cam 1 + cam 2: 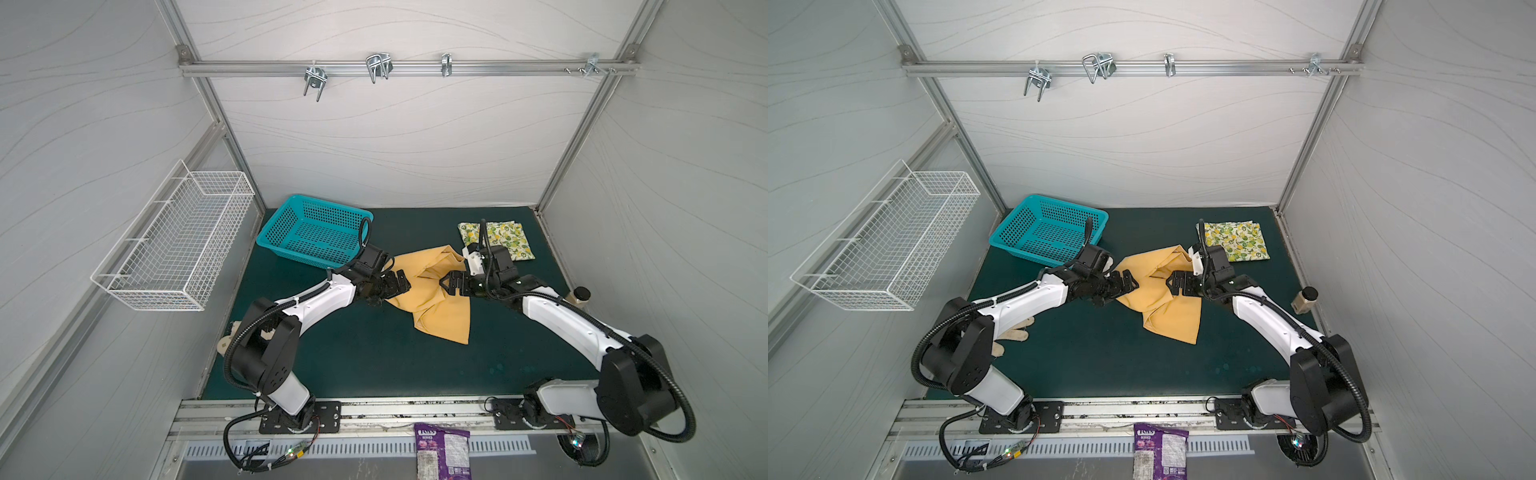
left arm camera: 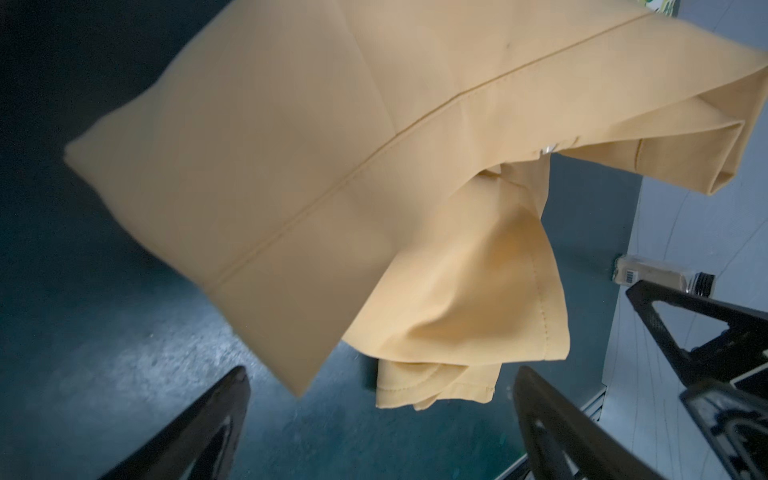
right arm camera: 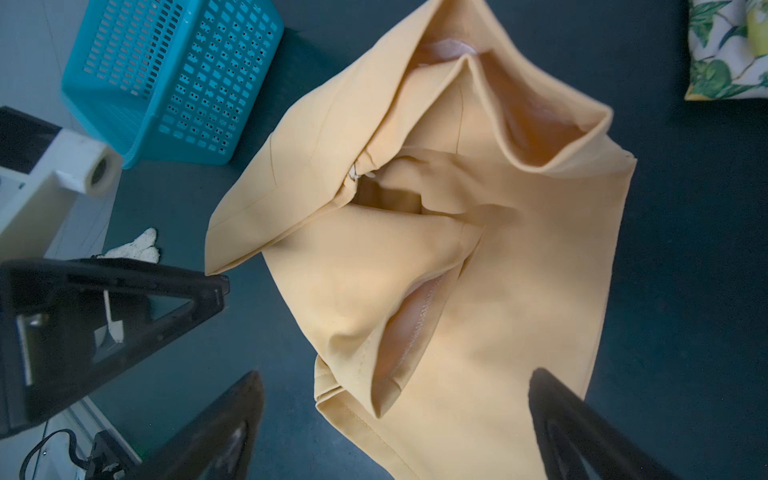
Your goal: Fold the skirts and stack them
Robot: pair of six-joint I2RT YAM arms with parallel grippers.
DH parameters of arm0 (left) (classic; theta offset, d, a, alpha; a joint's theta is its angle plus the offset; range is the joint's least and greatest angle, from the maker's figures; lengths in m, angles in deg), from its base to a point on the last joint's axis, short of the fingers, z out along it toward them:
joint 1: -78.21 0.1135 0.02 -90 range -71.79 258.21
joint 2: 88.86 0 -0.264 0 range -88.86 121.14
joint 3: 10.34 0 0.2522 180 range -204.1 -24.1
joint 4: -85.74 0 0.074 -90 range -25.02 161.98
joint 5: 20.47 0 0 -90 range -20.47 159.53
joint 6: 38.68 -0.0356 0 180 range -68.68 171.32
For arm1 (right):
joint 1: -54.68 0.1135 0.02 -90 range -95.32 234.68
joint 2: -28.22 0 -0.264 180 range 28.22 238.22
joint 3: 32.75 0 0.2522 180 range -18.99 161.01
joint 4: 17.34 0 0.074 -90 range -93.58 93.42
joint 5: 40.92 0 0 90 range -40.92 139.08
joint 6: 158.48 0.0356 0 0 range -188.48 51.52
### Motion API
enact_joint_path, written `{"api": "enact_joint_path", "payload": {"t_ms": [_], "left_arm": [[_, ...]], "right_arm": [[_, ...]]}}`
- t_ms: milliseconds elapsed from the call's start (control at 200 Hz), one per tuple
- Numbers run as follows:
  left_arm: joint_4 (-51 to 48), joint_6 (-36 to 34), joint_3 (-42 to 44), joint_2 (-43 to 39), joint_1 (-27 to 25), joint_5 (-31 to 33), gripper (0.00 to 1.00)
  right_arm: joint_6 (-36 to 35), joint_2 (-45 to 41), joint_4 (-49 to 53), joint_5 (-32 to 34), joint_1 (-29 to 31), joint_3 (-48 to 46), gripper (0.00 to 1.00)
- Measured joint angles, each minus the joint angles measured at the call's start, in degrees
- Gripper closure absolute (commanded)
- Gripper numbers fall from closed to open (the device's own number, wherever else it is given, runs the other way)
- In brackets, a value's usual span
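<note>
- Mustard-yellow skirt lies rumpled and only partly folded near the middle of the green mat, between the 2 grippers. Both wrist views show loose, gaping folds.
- Lemon-print skirt sits folded flat at the mat's back right corner, apart from the mustard one (the 2 are not stacked).
- Left gripper hovers at the mustard skirt's left edge, its fingers spread wide with no cloth pinched between them.
- Right gripper hovers over the skirt's right edge, jaws likewise wide and gripping nothing.
- Teal basket stands at the back left corner. A cream bottle stands by the right edge.
</note>
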Motion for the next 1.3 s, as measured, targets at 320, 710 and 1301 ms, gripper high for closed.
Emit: {"api": "enact_joint_path", "payload": {"t_ms": [320, 710, 1301], "left_arm": [[4.3, 1.8, -3.5, 9.4, 4.1, -0.3, 0.18], [6.4, 4.0, -6.2, 10.1, 5.2, -1.8, 0.6], [-4.4, 2.3, -39.7, 26.6, 7.0, -3.0, 1.0]], "right_arm": [[0.4, 0.9, -1.2, -0.2, 1.2, 0.0, 0.01], [0.8, 0.9, -2.2, -0.2, 1.7, -0.8, 0.01], [1.6, -0.1, -3.0, 0.0, 2.7, -5.7, 0.01]]}}
